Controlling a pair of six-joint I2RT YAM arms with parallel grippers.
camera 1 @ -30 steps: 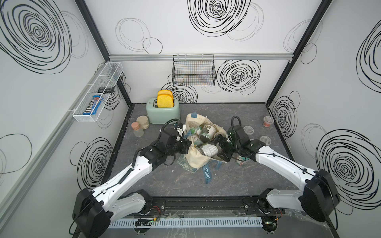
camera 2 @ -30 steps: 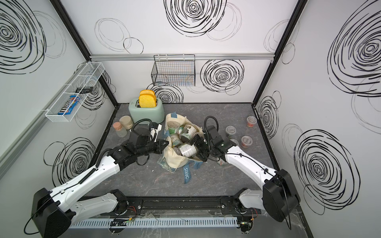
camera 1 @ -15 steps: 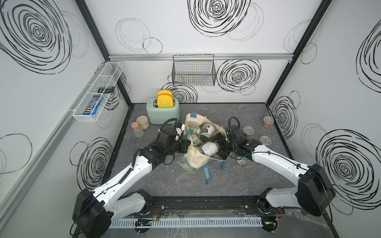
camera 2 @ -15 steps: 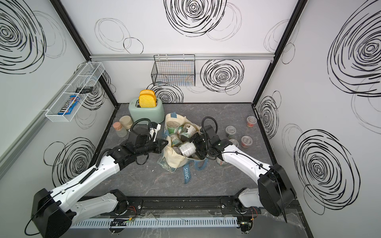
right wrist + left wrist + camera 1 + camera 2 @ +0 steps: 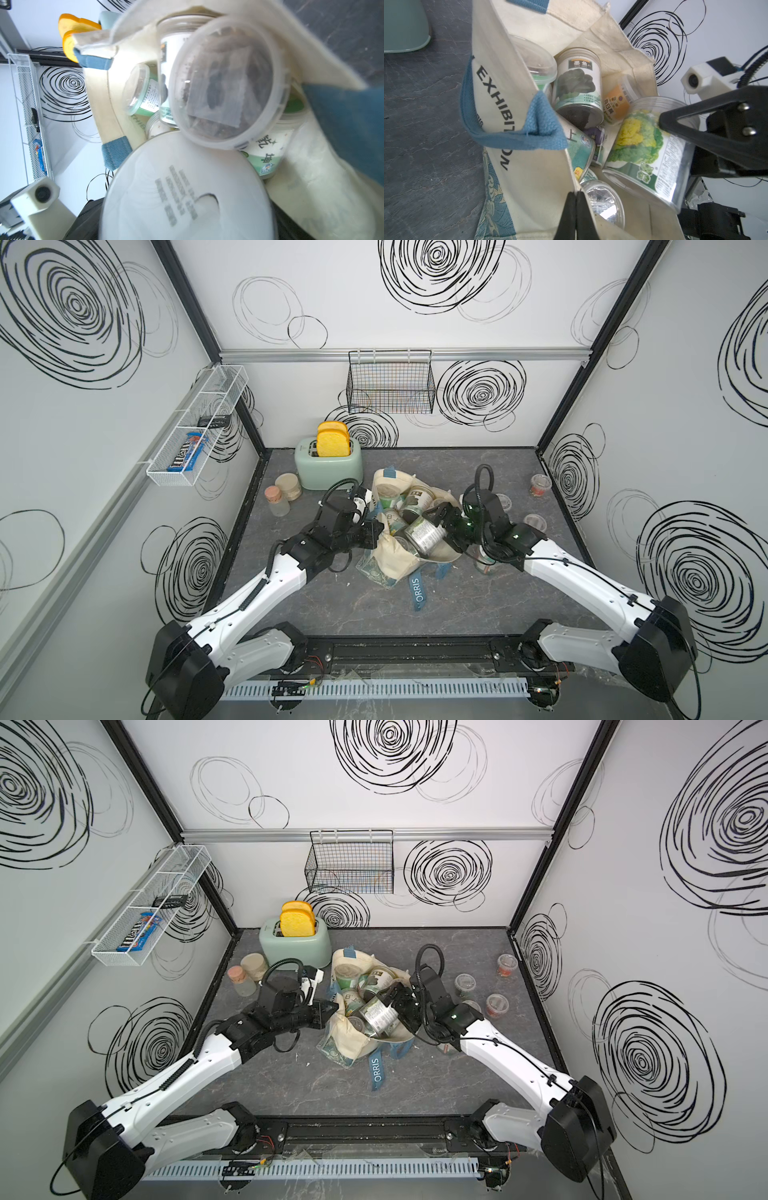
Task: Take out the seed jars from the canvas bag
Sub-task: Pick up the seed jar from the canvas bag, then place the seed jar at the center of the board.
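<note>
We have the bag (image 5: pixel 397 562) mid-tabletop, nearer the back edge, mouth up, seed jars (image 5: pixel 578 87) piled inside. A few more jars (image 5: pixel 540 484) stand out by the right edge. The left gripper (image 5: pixel 576 200) is pinched tight on the bag's rim, holding the mouth wide. The right gripper (image 5: pixel 444 529) has its jaws wide either side of the cabbage-label jar (image 5: pixel 420 533) lying tilted on top. One finger (image 5: pixel 685 119) touches its wall, but firm clamp or not, we cannot tell. We'd squeeze mid-body and lift straight up clear of the canvas, rim pinned so the bag doesn't ride up.
</note>
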